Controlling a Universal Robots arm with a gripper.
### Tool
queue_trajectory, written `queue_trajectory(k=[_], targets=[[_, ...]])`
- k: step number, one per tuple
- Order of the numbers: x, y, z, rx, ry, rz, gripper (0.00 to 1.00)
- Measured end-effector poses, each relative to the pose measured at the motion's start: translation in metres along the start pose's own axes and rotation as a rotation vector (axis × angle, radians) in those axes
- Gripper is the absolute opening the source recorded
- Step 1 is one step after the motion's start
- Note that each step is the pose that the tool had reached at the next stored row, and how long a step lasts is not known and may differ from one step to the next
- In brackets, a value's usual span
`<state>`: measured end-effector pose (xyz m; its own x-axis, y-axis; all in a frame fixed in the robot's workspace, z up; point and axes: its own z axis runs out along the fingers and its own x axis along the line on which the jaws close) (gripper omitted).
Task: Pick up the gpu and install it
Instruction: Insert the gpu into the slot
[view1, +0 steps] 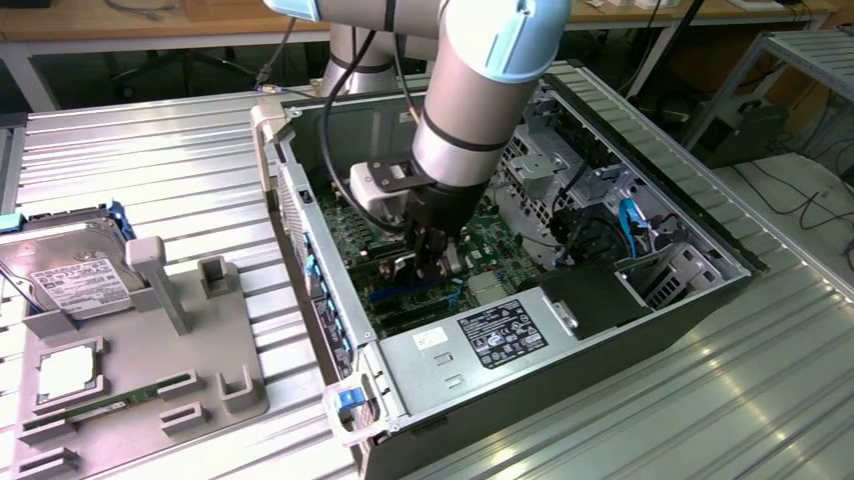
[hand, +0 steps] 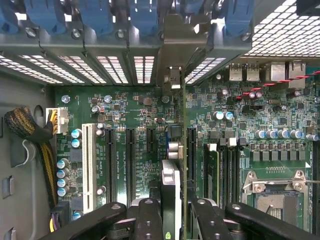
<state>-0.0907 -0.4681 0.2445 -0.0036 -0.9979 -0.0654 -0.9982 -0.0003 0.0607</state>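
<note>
My gripper (view1: 430, 258) reaches down into the open computer case (view1: 707, 230), over the green motherboard (hand: 135, 115). It is shut on the gpu (hand: 171, 186), which the wrist view shows edge-on as a thin dark card between the black fingers (hand: 150, 217). The card stands upright above the long black expansion slots (hand: 192, 150), in line with one of them. Its silver end bracket (hand: 172, 80) points at the slotted rear wall under the blue clips. Whether the card's edge is touching the slot I cannot tell. In the exterior view the gpu (view1: 450, 262) is mostly hidden by the gripper.
On the exterior view's left a grey fixture (view1: 200, 340) holds a silver hard drive (view1: 67, 275) and a green memory stick (view1: 114, 408). Inside the case are the power supply (view1: 501, 335), cables (view1: 627, 225), a white slot (hand: 89, 165) and the CPU socket (hand: 272, 192).
</note>
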Motion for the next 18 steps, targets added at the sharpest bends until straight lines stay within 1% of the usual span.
queue_trajectory(k=[3,8,11,13,18], targets=[[0.0001,-0.0001,0.0007,-0.0018,0.0003,0.000,0.28],[0.0001,-0.0002,0.0014,-0.0015,-0.0004,0.000,0.28],[0.0003,-0.0002,0.0031,-0.0028,0.0009,0.000,0.28],[0.0004,-0.0003,0.0041,-0.0037,0.0007,0.000,0.28],[0.0002,-0.0003,0.0036,-0.0034,-0.0004,0.000,0.28]])
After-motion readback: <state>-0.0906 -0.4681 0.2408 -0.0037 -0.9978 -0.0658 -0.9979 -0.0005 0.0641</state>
